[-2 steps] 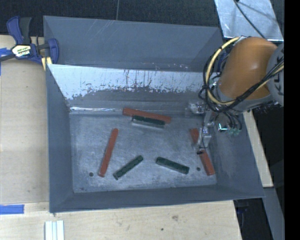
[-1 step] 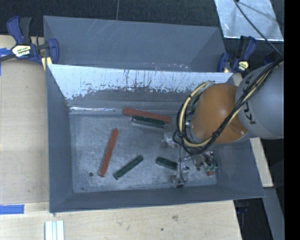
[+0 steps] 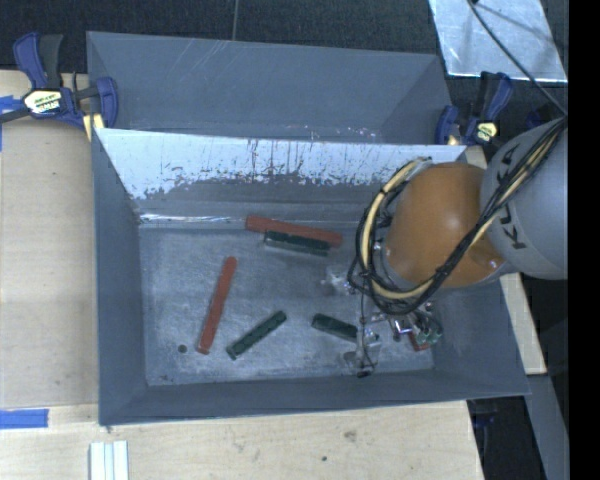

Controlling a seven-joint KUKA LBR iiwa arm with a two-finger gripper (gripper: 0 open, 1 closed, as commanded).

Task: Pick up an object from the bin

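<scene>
My gripper (image 3: 363,353) hangs low over the bin floor near the front right corner, under the orange wrist cover. A short dark green stick (image 3: 332,325) lies just to its left, its right end close to the gripper. Further left lies another dark green stick (image 3: 257,334), set at a slant. A red-brown stick (image 3: 216,304) lies steeply slanted at the left of the floor.
At the back of the floor a red-brown stick (image 3: 292,230) lies flat with a dark green stick (image 3: 298,244) right in front of it. The arm and its cables cover the bin's right side.
</scene>
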